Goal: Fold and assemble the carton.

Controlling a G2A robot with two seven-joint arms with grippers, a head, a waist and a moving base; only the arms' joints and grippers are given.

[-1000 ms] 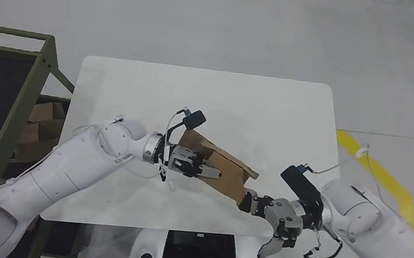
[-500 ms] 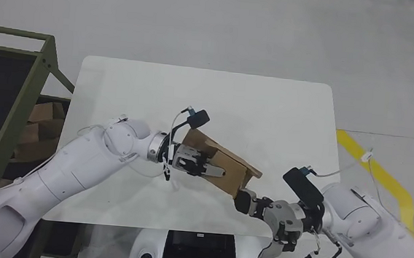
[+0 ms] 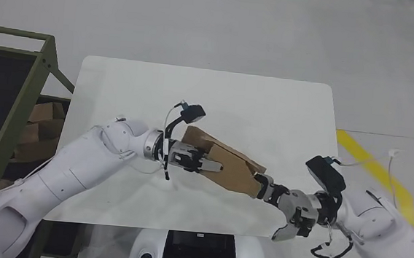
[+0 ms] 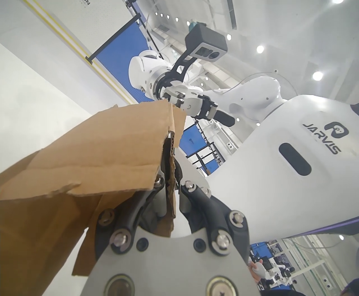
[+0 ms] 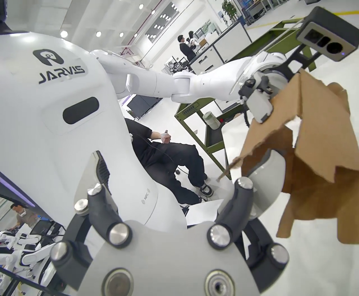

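A brown carton (image 3: 222, 165), partly folded with loose flaps, is held above the middle of the white table (image 3: 282, 106). My left gripper (image 3: 206, 164) is shut on its left part; in the left wrist view the fingers (image 4: 196, 196) pinch a cardboard edge of the carton (image 4: 92, 157). My right gripper (image 3: 274, 209) stands open at the carton's right end, one finger (image 3: 264, 185) right at the cardboard, the other out past the table's front edge. From the right wrist the carton (image 5: 317, 140) hangs beyond the open right gripper (image 5: 168, 187), with the left gripper (image 5: 259, 105) clamped on its far side.
A green metal rack (image 3: 20, 92) stands off the table's left edge, with cardboard pieces (image 3: 43, 120) inside it. A yellow line (image 3: 368, 167) runs on the floor to the right. The table's far half is bare.
My right gripper has moved right and away from the front edge, from the carton's near corner to its right end. The carton has shifted slightly farther from the front edge in the left gripper.
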